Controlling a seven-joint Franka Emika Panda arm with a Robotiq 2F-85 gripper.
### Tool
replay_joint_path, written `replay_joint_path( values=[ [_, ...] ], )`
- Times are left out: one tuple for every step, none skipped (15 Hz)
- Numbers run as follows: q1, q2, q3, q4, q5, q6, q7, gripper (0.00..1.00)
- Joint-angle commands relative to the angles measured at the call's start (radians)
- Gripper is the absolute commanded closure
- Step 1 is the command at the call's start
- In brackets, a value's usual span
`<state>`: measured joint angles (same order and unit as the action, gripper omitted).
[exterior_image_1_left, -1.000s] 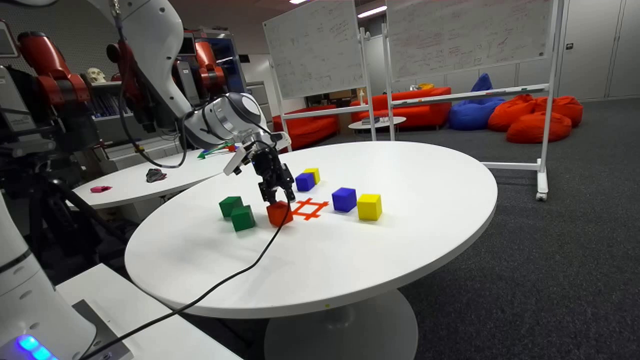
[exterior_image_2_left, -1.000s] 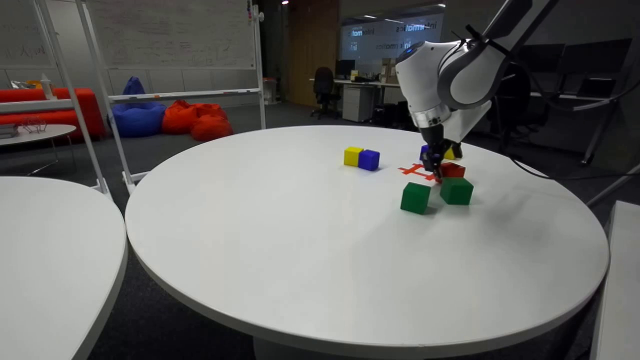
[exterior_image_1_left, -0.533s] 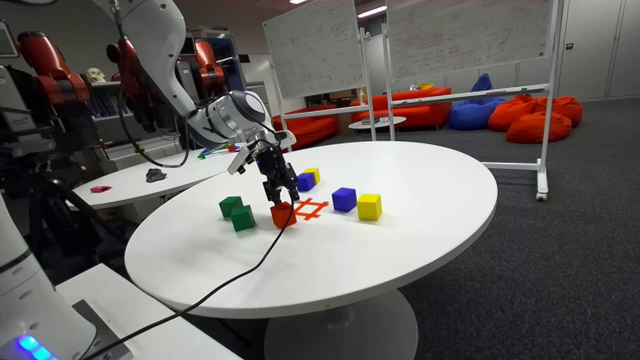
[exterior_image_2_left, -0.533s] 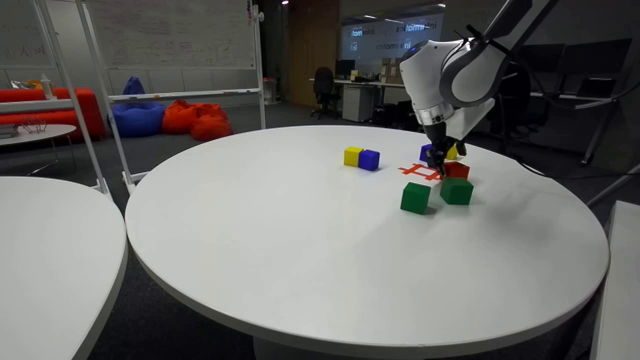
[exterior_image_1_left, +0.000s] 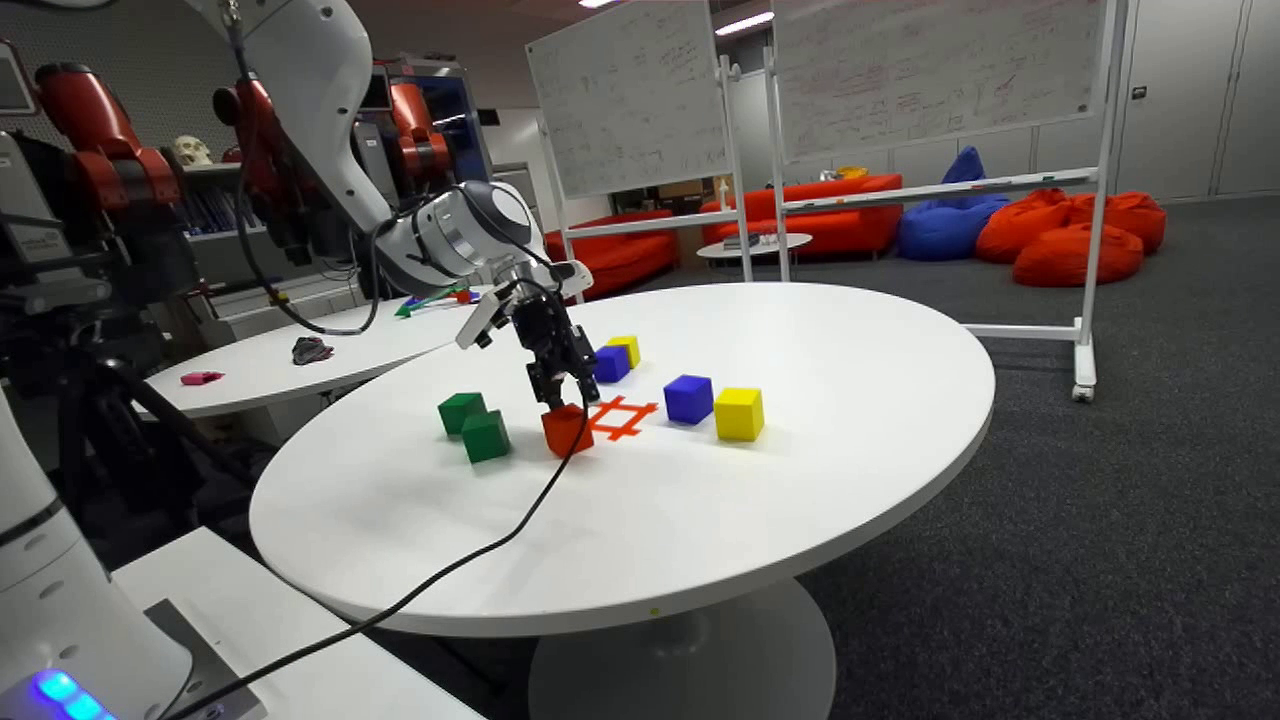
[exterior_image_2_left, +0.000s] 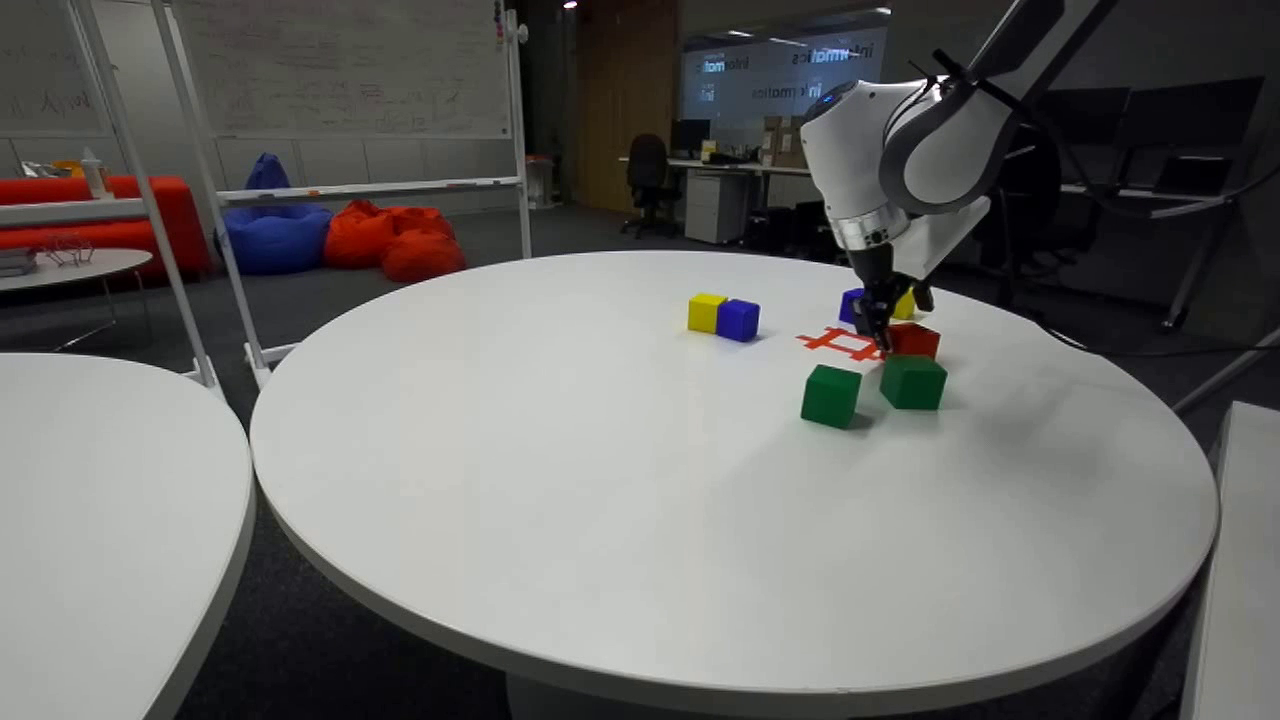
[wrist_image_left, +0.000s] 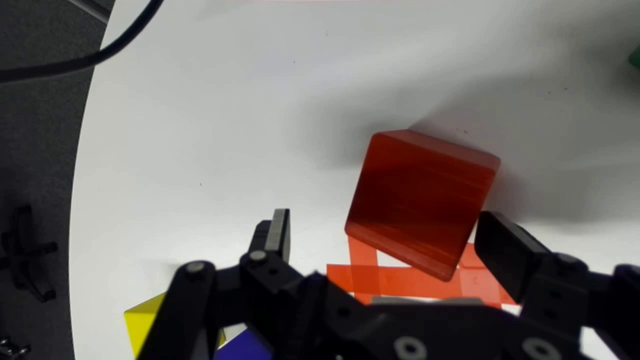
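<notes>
1. Slopes in from the top left of the frame in an exterior view along the white arm (exterior_image_1_left: 315, 95), bends low, then turns down through the wrist (exterior_image_1_left: 508, 268) to the black gripper (exterior_image_1_left: 566, 398), a little left of centre.
2. Reaches in from the top right corner in an exterior view, folds at a round joint (exterior_image_2_left: 940, 172), then leans down to mid-height, right of centre.
3. Tilted rather than plumb at the wrist in both exterior views, aimed down toward the white table (exterior_image_1_left: 760, 520).
4. Spread wide at the gripper in the wrist view, with a broad gap from a fingertip (wrist_image_left: 276, 235) left of centre to a second fingertip (wrist_image_left: 505, 250) at lower right.
5. Has the red cube (wrist_image_left: 420, 200) right of centre in the wrist view, turned askew; close by the second fingertip, well apart from the other. Cannot tell about contact on the close side.
6. Shows the red cube just below the gripper, left of centre, in an exterior view; partly hidden behind a green cube (exterior_image_2_left: 913, 383), right of centre, in an exterior view.
7. Borders on red tape (wrist_image_left: 400, 281), crossed in a grid, along the red cube's lower side in the wrist view; cannot tell about overlap.
8. Includes a second green cube (exterior_image_1_left: 460, 411) left of the red cube in an exterior view; a blue cube (exterior_image_1_left: 689, 399) and a yellow cube (exterior_image_1_left: 739, 415) right of the red tape; a second blue cube (exterior_image_1_left: 610, 365) and a second yellow cube (exterior_image_1_left: 628, 350) above the red tape.
</notes>
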<state>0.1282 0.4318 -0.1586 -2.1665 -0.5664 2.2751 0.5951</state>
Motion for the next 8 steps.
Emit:
replay_joint_path(
  values=[
    [0.000, 0.001, 0.001, 0.002, 0.001, -0.002, -0.001, 0.00],
    [0.000, 0.001, 0.001, 0.002, 0.001, -0.002, -0.001, 0.00],
    [0.000, 0.001, 0.001, 0.002, 0.001, -0.002, -0.001, 0.00],
    [0.000, 0.001, 0.001, 0.002, 0.001, -0.002, -0.001, 0.00],
    [0.000, 0.001, 0.001, 0.002, 0.001, -0.002, -0.001, 0.00],
    [0.000, 0.001, 0.001, 0.002, 0.001, -0.002, -0.001, 0.00],
    [0.000, 0.001, 0.001, 0.002, 0.001, -0.002, -0.001, 0.00],
    [0.003, -0.008, 0.001, -0.007, -0.004, 0.002, 0.003, 0.00]
  ],
)
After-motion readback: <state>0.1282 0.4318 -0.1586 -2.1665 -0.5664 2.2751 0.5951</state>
